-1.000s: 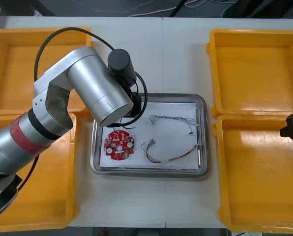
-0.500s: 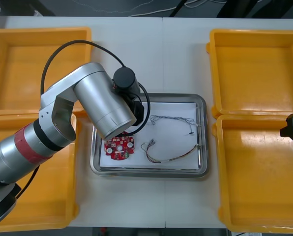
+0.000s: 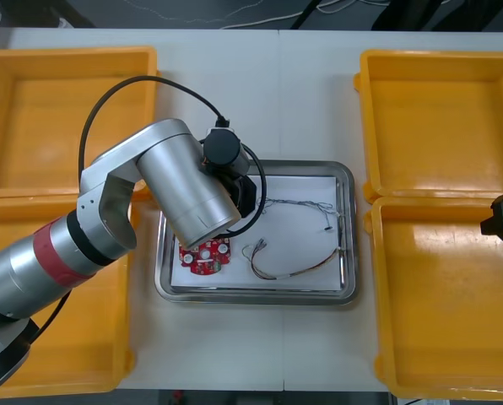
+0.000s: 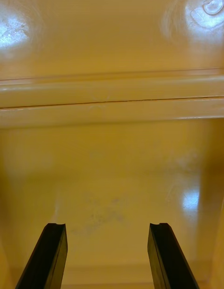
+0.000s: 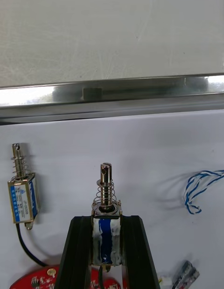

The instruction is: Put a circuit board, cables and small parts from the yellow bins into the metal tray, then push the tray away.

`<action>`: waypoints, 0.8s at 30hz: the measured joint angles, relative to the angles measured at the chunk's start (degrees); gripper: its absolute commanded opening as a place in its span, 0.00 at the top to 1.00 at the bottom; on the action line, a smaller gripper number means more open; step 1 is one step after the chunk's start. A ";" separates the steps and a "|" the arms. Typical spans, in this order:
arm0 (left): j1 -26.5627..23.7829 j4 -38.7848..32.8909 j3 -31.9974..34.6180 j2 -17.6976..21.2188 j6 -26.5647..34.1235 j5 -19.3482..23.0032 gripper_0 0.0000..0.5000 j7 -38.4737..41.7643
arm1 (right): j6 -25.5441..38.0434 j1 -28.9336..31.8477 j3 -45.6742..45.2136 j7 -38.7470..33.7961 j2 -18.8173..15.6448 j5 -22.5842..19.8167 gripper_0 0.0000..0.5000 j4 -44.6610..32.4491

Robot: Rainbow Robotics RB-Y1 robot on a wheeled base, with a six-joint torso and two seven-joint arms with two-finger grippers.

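Left gripper point(image 5: 106, 221) pinches a small metal part point(image 5: 105, 191) over the tray point(image 5: 140, 90); dropped, it could strike the circuit board point(image 3: 202, 256). Right gripper point(image 4: 106, 226) idles over the near right bin point(image 4: 112, 107), fingers spread.

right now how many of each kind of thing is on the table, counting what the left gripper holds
yellow bins: 4
metal tray: 1
round red circuit board: 1
cables: 2
small metal parts: 2, one in the left gripper
total: 10
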 measured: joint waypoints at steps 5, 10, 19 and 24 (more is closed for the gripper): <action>0.01 3.29 -0.38 -0.64 -2.87 -1.14 1.00 0.00 | 0.00 0.00 0.00 0.00 0.00 0.00 0.00 0.00; 0.01 3.68 -0.38 -0.77 -2.89 -1.42 1.00 0.00 | 0.00 0.00 0.00 0.00 0.00 0.00 0.00 -0.01; 0.02 4.55 -0.39 -0.77 -2.55 -2.07 1.00 0.00 | 0.00 0.00 0.00 0.00 0.00 0.00 0.00 -0.02; 0.04 4.99 -0.60 -0.77 -2.32 -2.43 1.00 0.00 | 0.00 0.00 0.00 0.00 0.00 0.00 0.00 -0.02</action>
